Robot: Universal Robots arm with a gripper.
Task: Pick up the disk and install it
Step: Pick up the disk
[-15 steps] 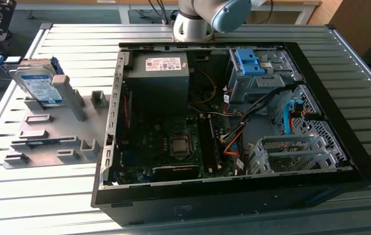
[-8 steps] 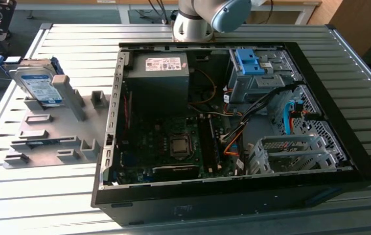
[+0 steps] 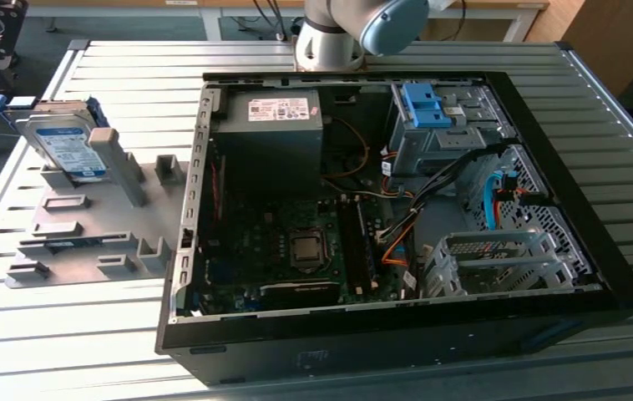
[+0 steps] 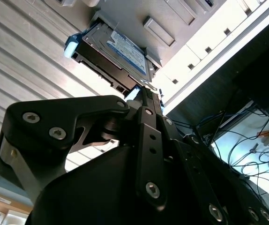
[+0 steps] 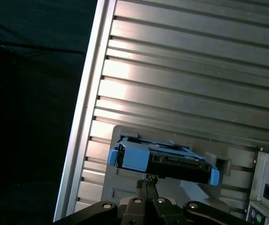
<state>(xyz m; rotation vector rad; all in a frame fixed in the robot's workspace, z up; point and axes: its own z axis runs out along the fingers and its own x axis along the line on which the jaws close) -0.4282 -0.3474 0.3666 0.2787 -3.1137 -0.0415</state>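
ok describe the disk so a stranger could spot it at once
To the exterior view's left of the open computer case lies a grey fixture plate. The disk leans at its far end: a silver drive with a white-and-blue label in a blue frame, unlike the bare blue bracket inside the case.

The arm is a silver-grey cylindrical joint with a pale blue cap at its two o'clock, and the gripper is matte black linkage (studded with silver screws).
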